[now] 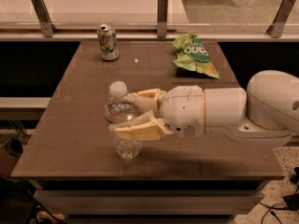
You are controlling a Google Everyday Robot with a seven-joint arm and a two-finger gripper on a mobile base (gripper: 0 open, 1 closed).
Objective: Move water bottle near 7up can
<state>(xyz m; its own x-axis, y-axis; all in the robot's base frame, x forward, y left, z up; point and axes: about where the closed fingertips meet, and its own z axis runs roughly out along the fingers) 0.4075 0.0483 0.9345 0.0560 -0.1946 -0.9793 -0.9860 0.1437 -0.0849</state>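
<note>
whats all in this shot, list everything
water bottle: 1, clear with a white cap, upright near the table's front edge, between the end effector's fingers
7up can: 1, silver and green, upright at the table's far edge, on the left of the view
snack bag: 1, green, lying at the far edge, on the right of the view
table: 1, brown top, fills the middle of the view
metal posts: 3, grey, along the ledge behind the table
arm: 1, white, reaching in from the right of the view
end effector: 1, cream fingers, shut on the water bottle
</note>
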